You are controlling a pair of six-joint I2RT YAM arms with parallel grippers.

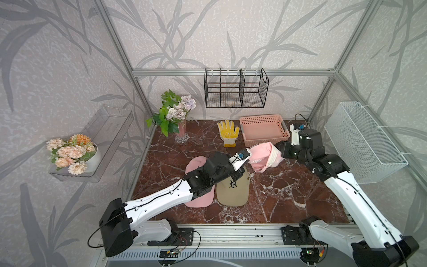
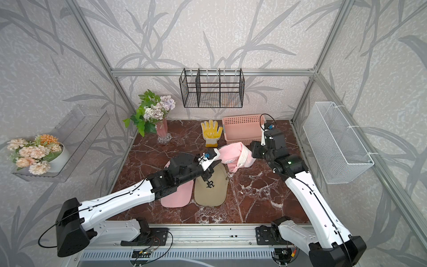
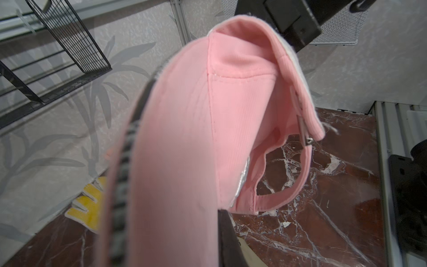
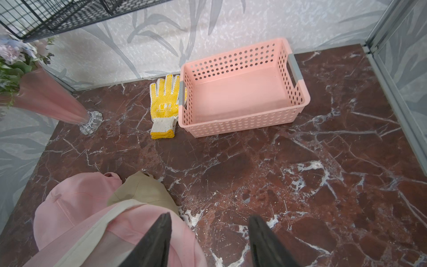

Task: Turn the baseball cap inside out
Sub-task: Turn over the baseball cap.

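Work over the bench [image 1: 288, 196], right of its middle and short of the back edge. Keep the pink cap [image 1: 265, 157] lifted there, clear of the tan cap [image 1: 233, 187] and the flat pink cap [image 1: 196, 161] lying nearer the left edge. Leave the left gripper [image 1: 246, 164] clenched on the brim as anchor. Steer the right gripper [image 4: 209, 217], jaws released and gripping nothing, into the crown; pinch the fabric deep, then draw it out through the opening. Follow the pale sweatband [image 1: 274, 155], already folded outward, without twisting the brim.

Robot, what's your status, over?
Left gripper shut on raised pink cap. Right gripper open beside it. White inner band showing. Tan cap under left gripper.
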